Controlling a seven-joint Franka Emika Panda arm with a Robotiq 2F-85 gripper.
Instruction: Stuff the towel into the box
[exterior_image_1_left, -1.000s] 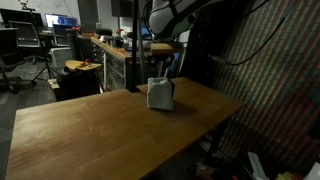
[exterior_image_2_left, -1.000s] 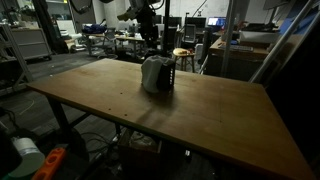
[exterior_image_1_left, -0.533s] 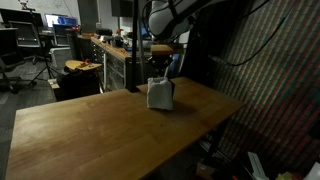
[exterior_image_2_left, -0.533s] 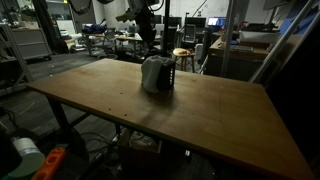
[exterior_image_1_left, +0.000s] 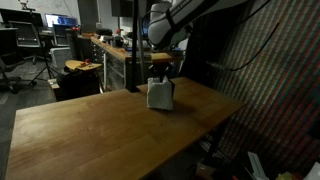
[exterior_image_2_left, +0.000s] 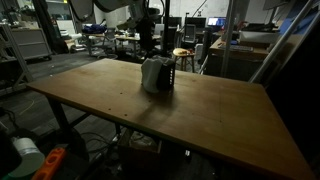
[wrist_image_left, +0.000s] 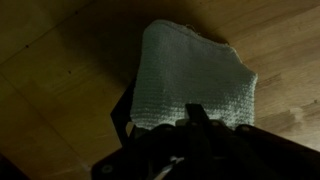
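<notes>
A pale grey-green knitted towel (wrist_image_left: 190, 70) fills the middle of the wrist view, sitting in a dark box (wrist_image_left: 125, 105) whose edge shows at its left. In both exterior views the box with the towel (exterior_image_1_left: 160, 94) (exterior_image_2_left: 157, 75) stands upright on the wooden table (exterior_image_1_left: 100, 130) (exterior_image_2_left: 210, 120). My gripper (exterior_image_1_left: 160, 64) (exterior_image_2_left: 148, 42) hangs just above it. In the wrist view the gripper (wrist_image_left: 197, 112) is shut, its dark fingertips together over the towel's near edge. I cannot tell whether they touch the towel.
Cluttered workbenches (exterior_image_1_left: 110, 50) and an office chair (exterior_image_1_left: 25, 45) stand behind the table. A patterned panel (exterior_image_1_left: 275, 70) rises close to the table's edge. A red-handled tool (exterior_image_2_left: 50, 162) lies on the floor below the table.
The gripper has gone from partly open to shut above the towel. The arm has shifted slightly; the box and towel have not moved.
</notes>
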